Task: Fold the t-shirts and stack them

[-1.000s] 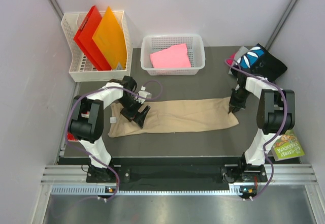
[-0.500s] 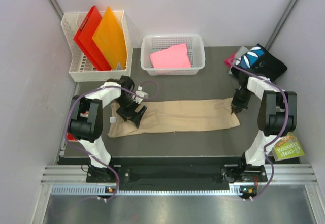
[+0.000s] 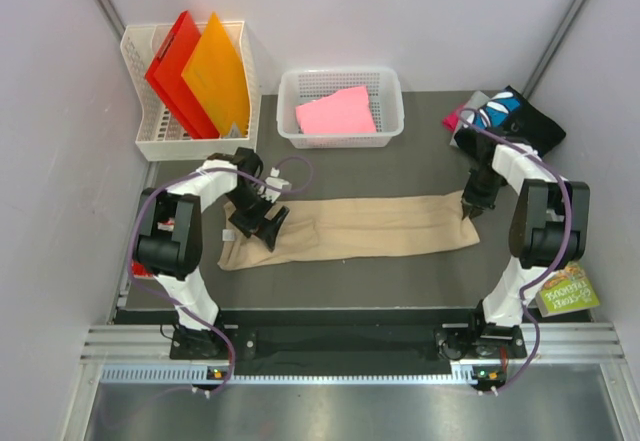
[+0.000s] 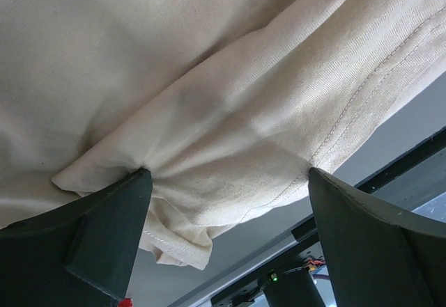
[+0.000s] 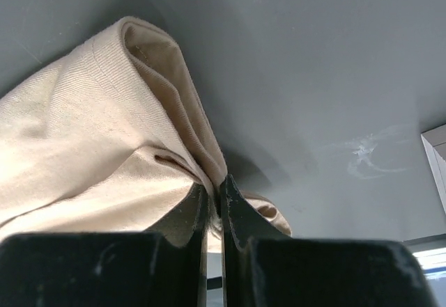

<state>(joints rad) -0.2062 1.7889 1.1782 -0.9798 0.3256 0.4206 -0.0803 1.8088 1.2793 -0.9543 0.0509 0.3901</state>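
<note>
On the far left of the dark tabletop (image 3: pixel 430 161) stood a white mesh basket (image 3: pixel 185 148). A red folder (image 3: pixel 170 71) and an orange folder (image 3: pixel 215 76) leaned inside it.

Just in front of that basket, the left claw (image 3: pixel 262 223) pointed down at the left end of the tan t-shirt (image 3: pixel 360 226). Its two fingers (image 4: pixel 104 230) were spread wide apart. Both tips pressed on the cloth, and a bunched-up fold of tan cloth lay between them. The fingers were not squeezing it.

The tan t-shirt lay in a long, narrow strip across the middle of the tabletop, from one claw to the other. Its left end was rumpled and a bit wider than the rest.

Behind the strip, near the back wall, a second white mesh basket (image 3: pixel 393 111) held a pink t-shirt (image 3: pixel 335 113), folded flat.

At the right end of the strip, the right claw (image 3: pixel 470 211) had its fingers pressed tight together on the right edge of the tan t-shirt. A small bit of cloth was pinched between them, and the cloth beside them was bunched into soft folds.

Behind the right arm, in the far right corner, lay a black t-shirt (image 3: pixel 530 133) with blue and white print. It was not folded neatly.

Near the front right, beside the right arm, sat a green printed packet (image 3: pixel 566 289).
</note>
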